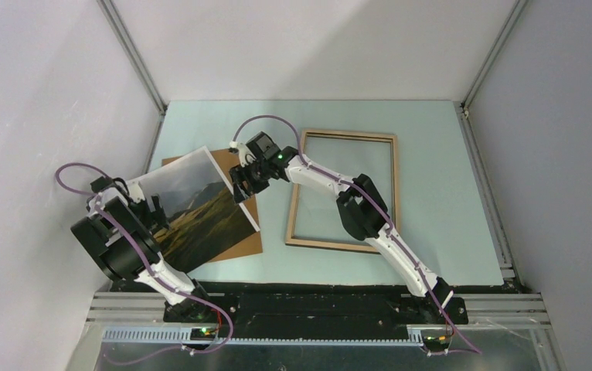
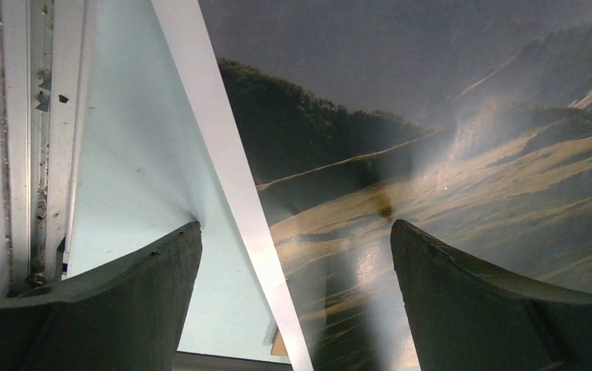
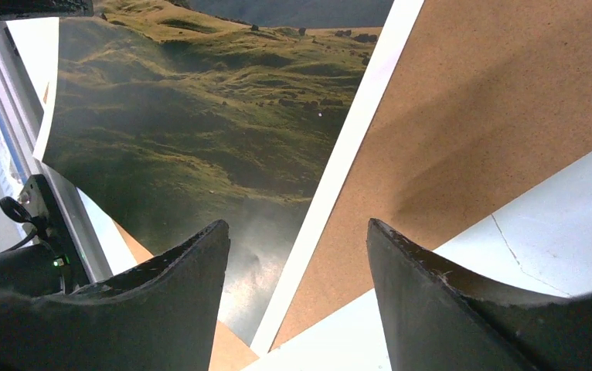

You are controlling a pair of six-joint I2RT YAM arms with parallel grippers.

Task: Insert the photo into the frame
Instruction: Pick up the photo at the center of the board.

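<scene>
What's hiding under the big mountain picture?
A brown board lies under the photo, peeking out past its right and lower edges. The photo covers the rest of the board, so anything else beneath it cannot be seen.

— What lies between the fingers of the left gripper [image 2: 297, 226]?

— The thin white border [image 2: 216, 139] of the large rectangular photo [image 2: 432, 154], slanting from the top down to the bottom. The two dark fingers [image 2: 123, 301] stand wide apart, with a gap on each side of that border.

— And the print?

— Dark mountains above and yellow-green hills below, with a pale streak of glare across them. The right finger overlaps the sheet; whether it touches, I cannot tell.

— Left of the border?

— The pale blue bench [image 2: 130, 170], then a scuffed aluminium rail [image 2: 42, 139] along the bench's edge. At the bottom a brown sliver [image 2: 279, 349] shows beside the photo, too small to identify.
</scene>
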